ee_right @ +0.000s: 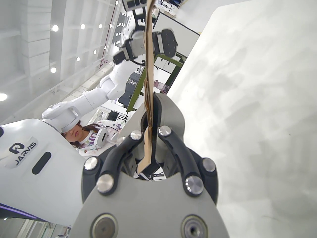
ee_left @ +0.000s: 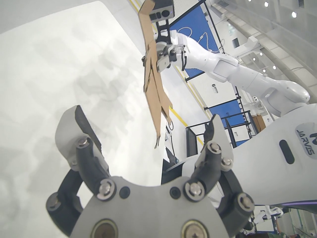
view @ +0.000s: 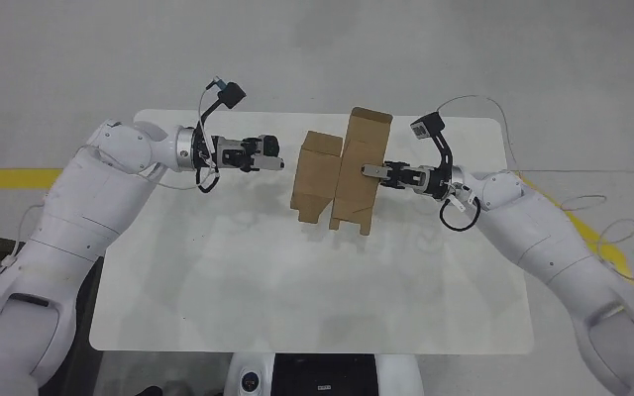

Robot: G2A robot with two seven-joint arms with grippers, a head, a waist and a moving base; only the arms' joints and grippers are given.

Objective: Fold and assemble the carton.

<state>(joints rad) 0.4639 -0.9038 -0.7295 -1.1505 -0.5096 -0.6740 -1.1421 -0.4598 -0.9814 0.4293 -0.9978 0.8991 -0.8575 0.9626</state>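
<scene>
A flat brown cardboard carton hangs above the middle of the white table, its panels and flaps unfolded. My right gripper is shut on the carton's right edge; in the right wrist view the thin carton runs edge-on between the pads. My left gripper stands open just left of the carton, apart from it. In the left wrist view the carton hangs beyond my open left gripper, with the right gripper clamped on it.
The white table's surface lies bare around and below the carton. Its rounded edges meet a grey floor with a yellow line at the left.
</scene>
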